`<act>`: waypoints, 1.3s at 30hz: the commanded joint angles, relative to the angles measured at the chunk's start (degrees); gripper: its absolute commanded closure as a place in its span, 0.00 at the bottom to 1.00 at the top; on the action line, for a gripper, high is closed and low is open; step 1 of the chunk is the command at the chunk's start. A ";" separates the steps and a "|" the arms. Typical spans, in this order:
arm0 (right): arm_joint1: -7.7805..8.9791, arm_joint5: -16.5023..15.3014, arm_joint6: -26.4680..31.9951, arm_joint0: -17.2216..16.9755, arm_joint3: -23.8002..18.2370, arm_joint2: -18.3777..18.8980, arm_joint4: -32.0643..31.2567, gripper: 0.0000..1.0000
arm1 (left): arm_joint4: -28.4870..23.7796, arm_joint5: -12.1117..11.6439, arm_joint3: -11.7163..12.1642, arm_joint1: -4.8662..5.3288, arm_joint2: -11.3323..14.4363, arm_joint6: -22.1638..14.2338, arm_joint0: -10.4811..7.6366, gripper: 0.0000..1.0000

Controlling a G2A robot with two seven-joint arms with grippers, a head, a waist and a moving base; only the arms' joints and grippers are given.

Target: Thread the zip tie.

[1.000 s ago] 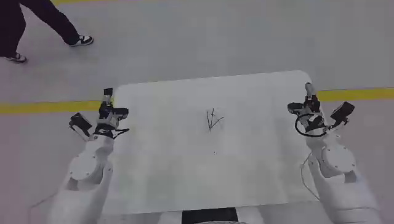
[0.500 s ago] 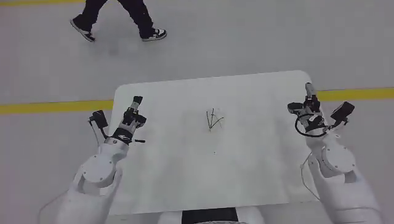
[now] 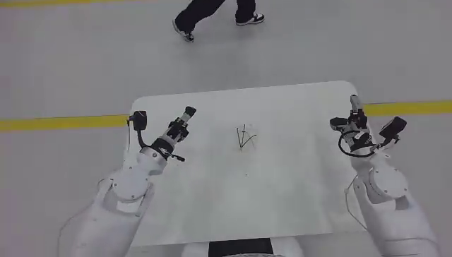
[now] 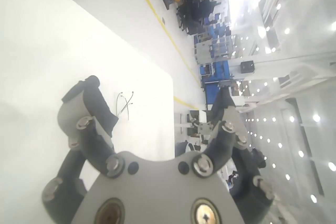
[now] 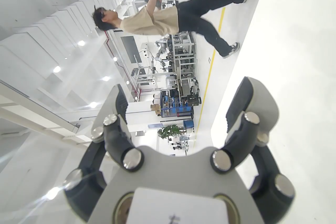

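**Left side.** The left gripper [image 3: 187, 112] is positioned over the left portion of the white, round-cornered table [image 3: 282, 186], inboard of the table's left edge. Its tip points toward the far edge of the table, slanting to the right. In the left wrist view, the left gripper [image 4: 157, 93] has its two dark-padded metal fingers [image 4: 89, 96] spread wide apart. Nothing is held between them: the tool is released. One finger appears against the table surface and the other against the room beyond the table's edge. Whether either finger contacts the tabletop cannot be determined.

**Centre.** The task item, a small cluster of thin dark zip ties [image 3: 244, 137], lies flat on the tabletop near the middle of the table. The strands cross one another in a loose fan. In the left wrist view, the zip ties [image 4: 124, 104] lie ahead of the left gripper and clear of its fingers, with bare tabletop between them. Each visible strand ends in a small head. No strand can be seen passed through a head.

**Right side.** The right gripper [image 3: 354, 105] sits at the table's right edge, well apart from the zip ties, with its tip pointing toward the far side. In the right wrist view, the right gripper [image 5: 183, 93] has its fingers [image 5: 240, 101] spread apart and holds nothing: released.
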 commanded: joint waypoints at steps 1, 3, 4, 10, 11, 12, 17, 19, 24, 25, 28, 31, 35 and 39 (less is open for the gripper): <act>0.00 0.00 0.00 0.00 0.00 0.00 0.00 0.00 | 3.36 2.39 0.73 -0.06 3.02 -1.80 -1.27 0.00; 0.00 0.00 0.00 0.00 0.00 0.00 0.00 0.00 | 5.69 3.27 1.32 -0.05 4.17 -2.17 -1.94 0.00; 0.00 0.00 0.00 0.00 0.00 0.00 0.00 0.00 | 5.69 3.27 1.32 -0.05 4.17 -2.17 -1.94 0.00; 0.00 0.00 0.00 0.00 0.00 0.00 0.00 0.00 | 5.69 3.27 1.32 -0.05 4.17 -2.17 -1.94 0.00; 0.00 0.00 0.00 0.00 0.00 0.00 0.00 0.00 | 5.69 3.27 1.32 -0.05 4.17 -2.17 -1.94 0.00; 0.00 0.00 0.00 0.00 0.00 0.00 0.00 0.00 | 5.69 3.27 1.32 -0.05 4.17 -2.17 -1.94 0.00; 0.00 0.00 0.00 0.00 0.00 0.00 0.00 0.00 | 6.39 3.05 1.05 -0.03 4.61 -2.93 -2.40 0.00; 0.00 0.00 0.00 0.00 0.00 0.00 0.00 0.00 | 9.93 4.42 1.63 0.00 6.69 -6.37 -5.58 0.00; 0.00 0.00 0.00 0.00 0.00 0.00 0.00 0.00 | 14.11 7.75 3.41 -0.67 12.35 -9.13 -12.04 0.00; 0.00 0.00 0.00 0.00 0.00 0.00 0.00 0.00 | 15.18 8.52 3.78 -0.78 13.34 -9.71 -13.13 0.00; 0.00 0.00 0.00 0.00 0.00 0.00 0.00 0.00 | 16.54 8.60 6.25 -1.25 15.73 -10.94 -15.49 0.00; 0.00 0.00 0.00 0.00 0.00 0.00 0.00 0.00 | 17.17 8.60 8.11 -1.54 17.37 -14.36 -16.78 0.00; 0.00 0.00 0.00 0.00 0.00 0.00 0.00 0.00 | 17.17 8.60 8.11 -1.54 17.37 -14.36 -16.78 0.00; 0.00 0.00 0.00 0.00 0.00 0.00 0.00 0.00 | 17.17 8.60 8.11 -1.54 17.37 -14.36 -16.78 0.00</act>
